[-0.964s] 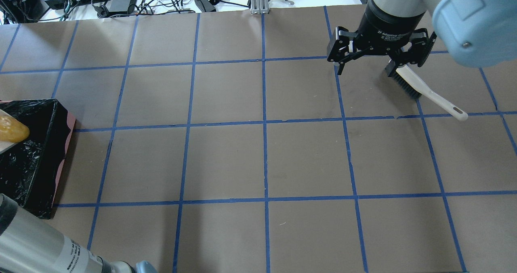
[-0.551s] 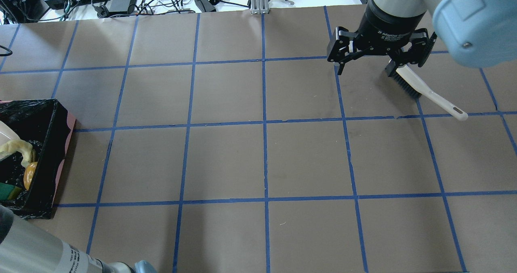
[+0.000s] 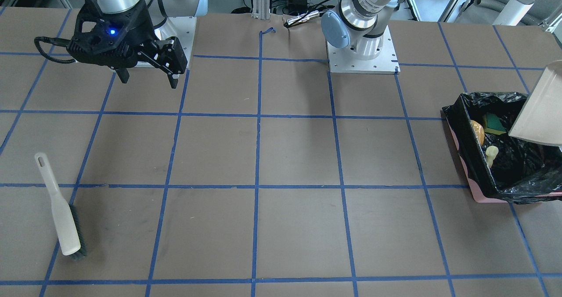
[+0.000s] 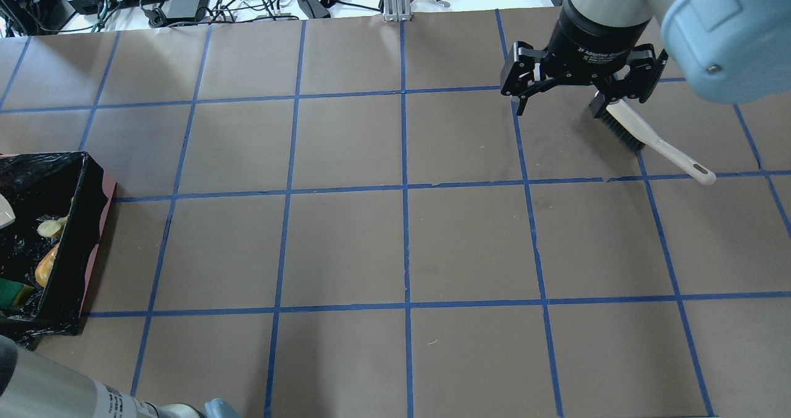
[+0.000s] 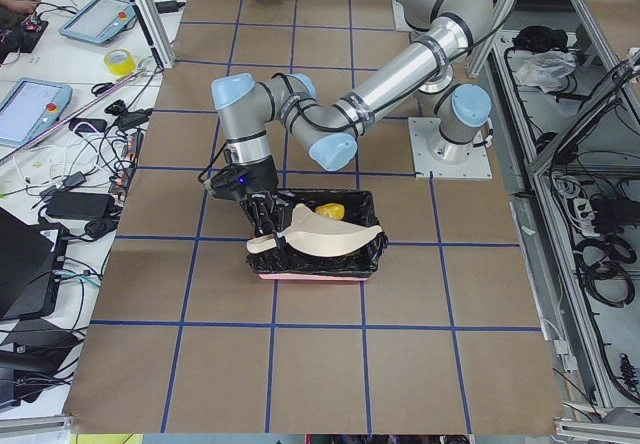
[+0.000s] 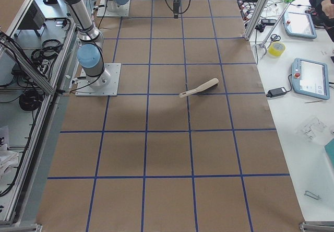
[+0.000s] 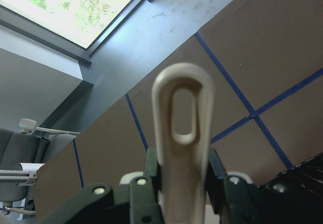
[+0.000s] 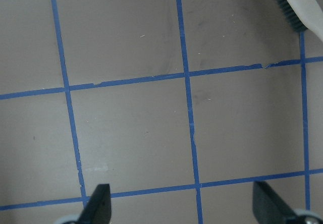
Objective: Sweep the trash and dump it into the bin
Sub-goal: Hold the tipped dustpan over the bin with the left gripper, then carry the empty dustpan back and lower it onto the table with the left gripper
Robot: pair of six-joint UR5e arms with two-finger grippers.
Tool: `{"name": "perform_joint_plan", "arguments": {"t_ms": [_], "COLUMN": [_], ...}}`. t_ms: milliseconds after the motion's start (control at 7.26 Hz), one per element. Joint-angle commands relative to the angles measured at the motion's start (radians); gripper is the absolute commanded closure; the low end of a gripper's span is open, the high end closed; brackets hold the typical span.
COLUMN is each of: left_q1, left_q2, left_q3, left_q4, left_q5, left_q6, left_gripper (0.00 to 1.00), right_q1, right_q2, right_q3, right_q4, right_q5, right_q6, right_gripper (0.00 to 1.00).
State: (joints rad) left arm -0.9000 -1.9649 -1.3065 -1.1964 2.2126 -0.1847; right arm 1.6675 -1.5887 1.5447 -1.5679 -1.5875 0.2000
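Black-lined bin (image 3: pixel 466 147) at the table's (image 3: pixel 281 156) end on the robot's left. Beige dustpan (image 3: pixel 538 112) tilted over it, handle clamped in left gripper (image 7: pixel 182 171). Right gripper (image 4: pixel 578 101) spread wide, empty, raised above table, brush (image 3: pixel 66 220) lying flat there. Inside bin: golden-brown lump (image 3: pixel 477 132), yellow sponge piece (image 3: pixel 495 124), pale crescent piece (image 3: pixel 491 154).

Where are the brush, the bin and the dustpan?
Brush (image 3: pixel 59 205): exterior front-facing view, on its white handle.
Bin (image 3: pixel 474 156): exterior front-facing view, on its bag-covered side wall.
Dustpan (image 3: pixel 540 108): exterior front-facing view, on its tilted beige pan.
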Motion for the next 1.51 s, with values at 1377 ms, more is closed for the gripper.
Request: {"name": "perform_joint_plan", "arguments": {"t_ms": [1377], "left_q1": [-0.332], "left_q2": [-0.152], "left_q3": [0.121], "left_q4": [-0.191], "left_q5": [-0.611], "left_q6": [-0.801], "left_gripper": [1.0], "right_q1": [0.0], "right_q2": [0.001], "right_q3": [0.008], "right_q4": [0.0], "right_q5": [-0.006], "right_q6": [-0.027], "right_gripper": [0.0]}}
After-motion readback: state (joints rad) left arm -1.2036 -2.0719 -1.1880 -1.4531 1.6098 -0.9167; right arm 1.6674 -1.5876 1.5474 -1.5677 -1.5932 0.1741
